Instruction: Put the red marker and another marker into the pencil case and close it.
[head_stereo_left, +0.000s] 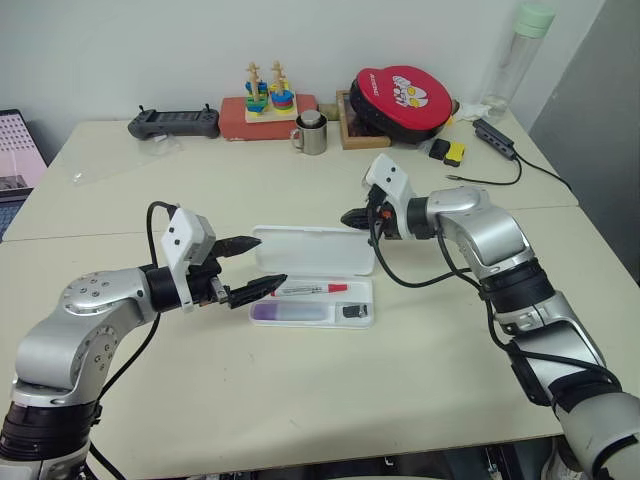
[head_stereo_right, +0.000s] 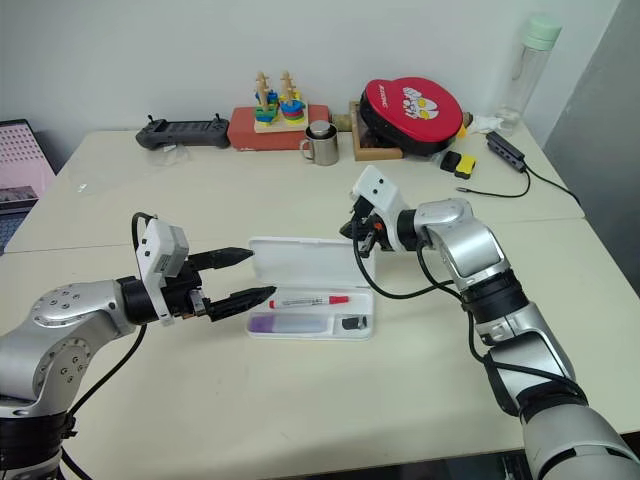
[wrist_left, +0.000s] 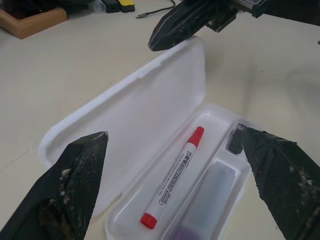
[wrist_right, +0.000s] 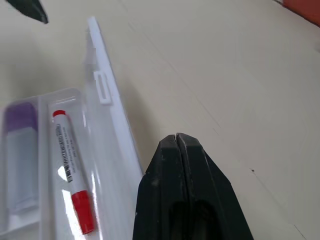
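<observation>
The white pencil case (head_stereo_left: 310, 250) lies open in the middle of the table, its lid tilted back. In its tray lie the red marker (head_stereo_left: 312, 289) and, nearer me, the lilac marker (head_stereo_left: 292, 312), with a small black object (head_stereo_left: 352, 311) at the right end. My left gripper (head_stereo_left: 268, 263) is open at the case's left end, one finger by the lid and one by the tray. My right gripper (head_stereo_left: 347, 217) is shut with nothing in it, its tip just behind the lid's far right corner. The right wrist view shows the lid's edge (wrist_right: 107, 100) just left of that tip.
Along the far edge stand a black controller (head_stereo_left: 173, 122), a wooden ring toy (head_stereo_left: 268, 95), a steel mug (head_stereo_left: 312, 132), a red round case (head_stereo_left: 405, 100) and a bottle (head_stereo_left: 520, 55). A power strip with cable (head_stereo_left: 495, 138) lies far right. A table seam runs behind the case.
</observation>
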